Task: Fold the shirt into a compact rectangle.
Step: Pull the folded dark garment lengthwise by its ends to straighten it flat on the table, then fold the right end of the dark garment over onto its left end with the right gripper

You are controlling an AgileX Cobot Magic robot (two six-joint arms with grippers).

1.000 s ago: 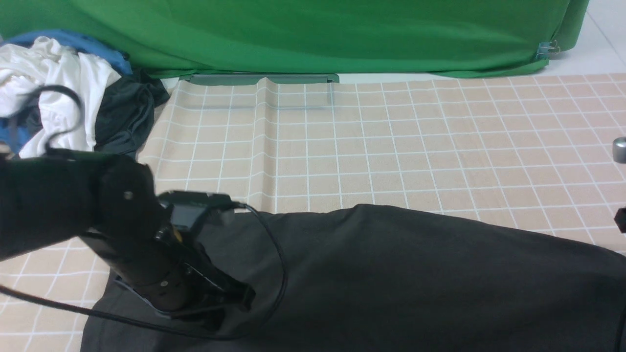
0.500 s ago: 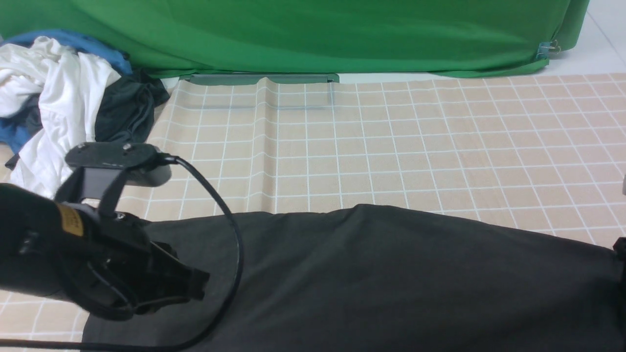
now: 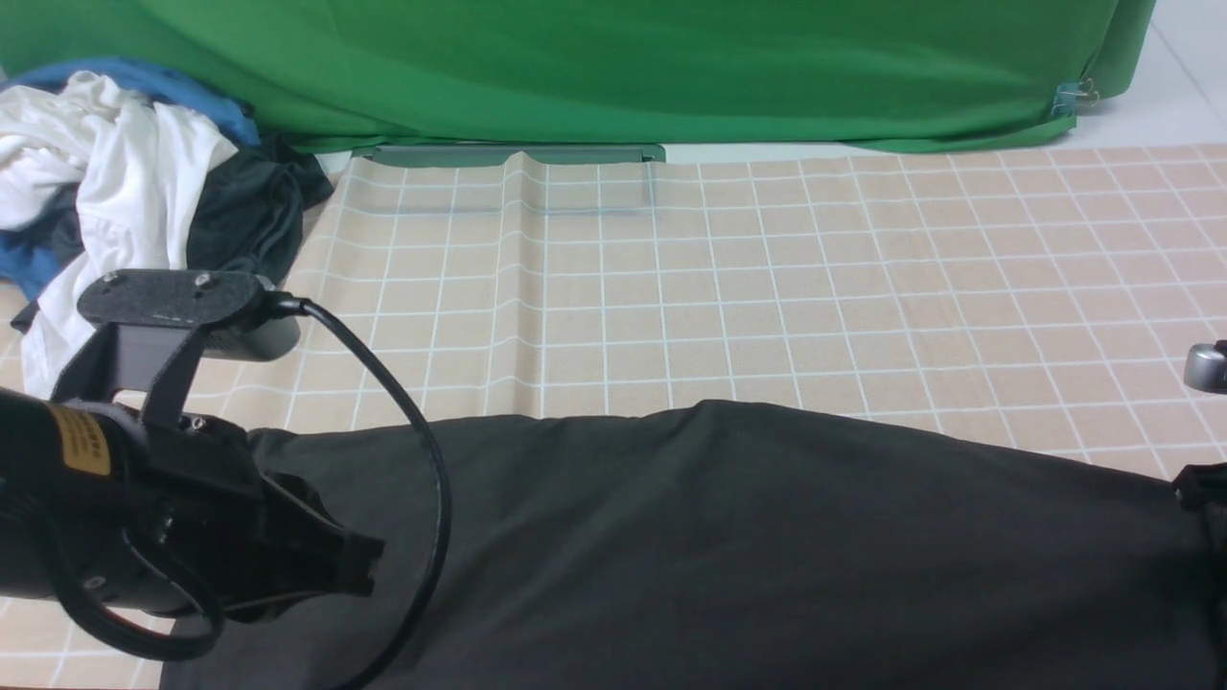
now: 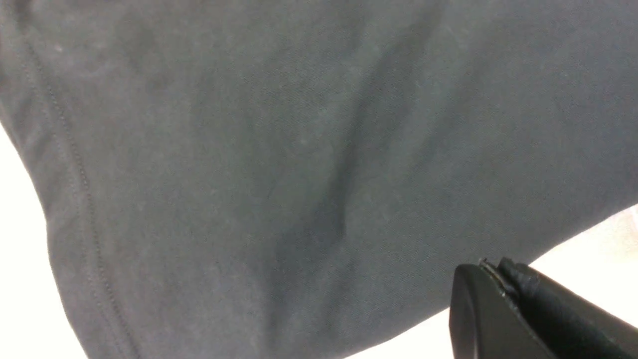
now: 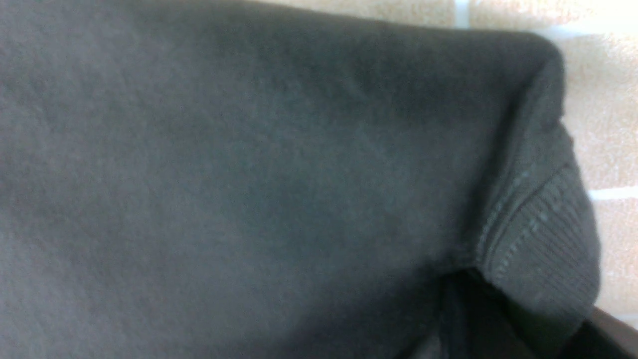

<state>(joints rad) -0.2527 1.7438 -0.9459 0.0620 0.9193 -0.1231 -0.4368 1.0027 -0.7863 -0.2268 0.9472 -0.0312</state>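
Left gripper (image 3: 369,567), pressed together, hovers at eight o'clock over the shirt (image 3: 729,546); right gripper (image 3: 1203,487) at three o'clock, nearly closed, gripping the shirt's right end.

Plenty of room on the checked tablecloth (image 3: 767,287), bare through the middle and out to the far right. In the far-left corner a heap of clothes (image 3: 125,192) blocks the way, and the green backdrop (image 3: 623,67) walls off the back. On the near side the shirt (image 3: 719,537) spans almost edge to edge. The left gripper (image 3: 364,565) and its looping cable (image 3: 445,498) crowd the shirt's left end.
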